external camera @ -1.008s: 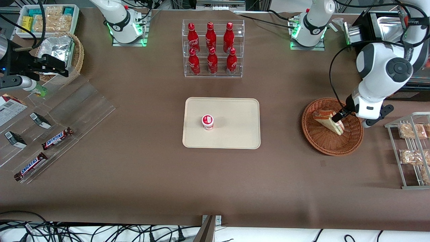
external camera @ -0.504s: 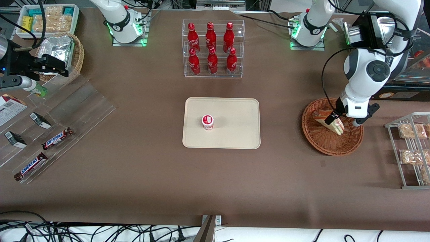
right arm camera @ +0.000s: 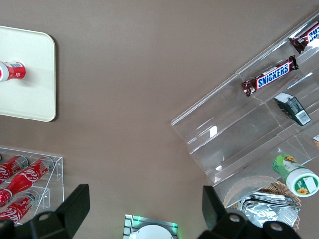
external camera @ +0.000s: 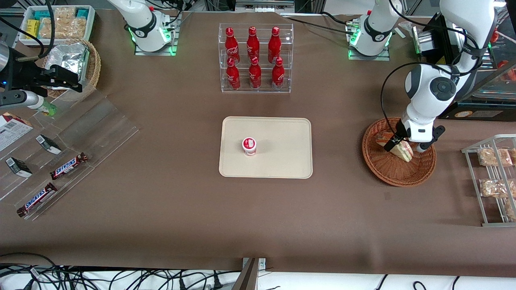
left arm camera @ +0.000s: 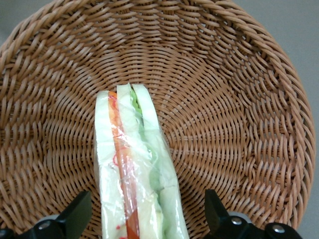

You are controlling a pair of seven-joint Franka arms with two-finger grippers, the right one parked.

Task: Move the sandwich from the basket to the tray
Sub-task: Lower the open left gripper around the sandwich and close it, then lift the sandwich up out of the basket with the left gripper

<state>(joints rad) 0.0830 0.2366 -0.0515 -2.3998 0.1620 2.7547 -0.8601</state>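
Desk inventory, taken from the parked arm's end toward mine, all placed against the tray (external camera: 266, 161).

- Foil-lined tan basket (external camera: 92, 64) and clear stepped rack (external camera: 80, 133) with Snickers bars (external camera: 68, 166): well apart from the tray, toward the parked arm's end.
- Tray: flat, cream, mid-desk. One small red-and-white cup (external camera: 249, 146) stands upright on it; the remaining surface is bare.
- Clear stand of six red bottles (external camera: 254, 58): farther from the front camera than the tray.
- Basket (external camera: 387, 171): reddish-brown wicker, well apart from the tray toward my arm's end, with only bare brown desk (external camera: 338, 161) between them.
- Sandwich (left arm camera: 134, 169): wrapped wedge in the basket, on edge, its red and green filling layers facing my wrist camera.
- My hand (left arm camera: 147, 219): at about the height of the basket's rim, spread wide, one finger (left arm camera: 75, 216) to each side of the sandwich; I cannot tell whether either finger touches the wrap.
- Wire rack of snack packs (external camera: 494, 177): past the basket, at my arm's end.
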